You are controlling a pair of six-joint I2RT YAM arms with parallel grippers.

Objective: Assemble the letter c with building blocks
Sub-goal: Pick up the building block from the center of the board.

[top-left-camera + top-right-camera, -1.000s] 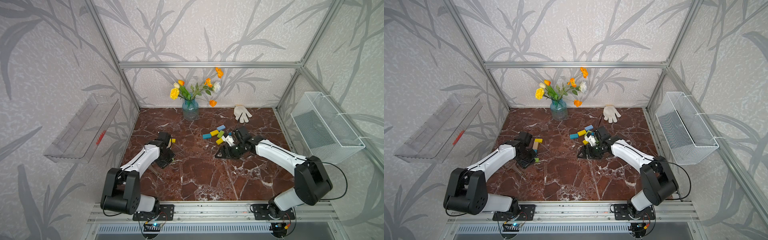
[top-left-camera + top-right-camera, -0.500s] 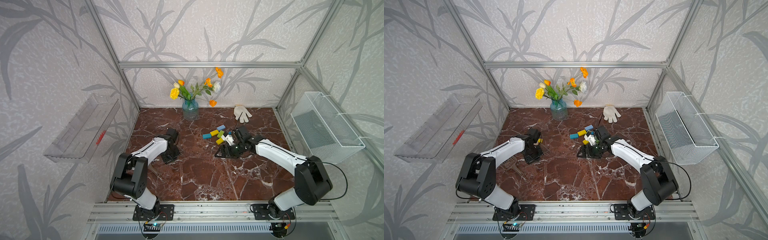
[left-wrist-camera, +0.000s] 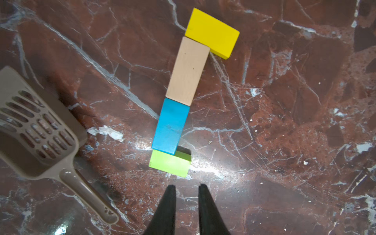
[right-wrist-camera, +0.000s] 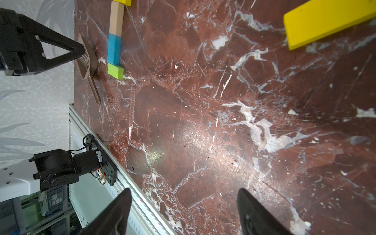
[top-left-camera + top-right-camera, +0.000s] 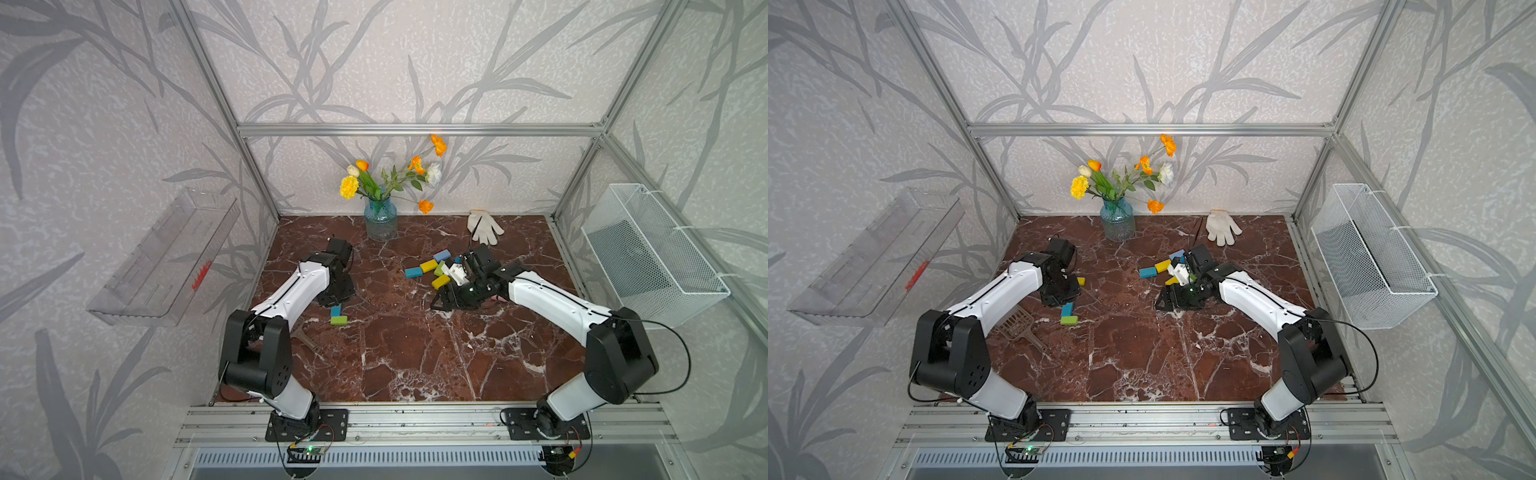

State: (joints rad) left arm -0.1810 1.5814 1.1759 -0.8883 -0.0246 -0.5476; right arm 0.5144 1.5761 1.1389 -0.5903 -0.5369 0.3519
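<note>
Four building blocks lie end to end in a line on the marble: yellow, tan, blue and green; the end blocks lie crosswise. My left gripper hovers over the green end, slightly open and holding nothing. In both top views it hides the tan block; blue and green show. Several loose blocks lie in the middle, partly under my right arm. My right gripper is wide open and empty over bare marble, near a yellow block.
A brown slotted scoop lies beside the row. A vase of flowers and a white glove sit at the back. A wire basket hangs on the right wall, a clear tray on the left wall.
My left arm has shifted and risen a little above the row of blocks, and its jaws have parted a little. The right arm has stayed where it was.
</note>
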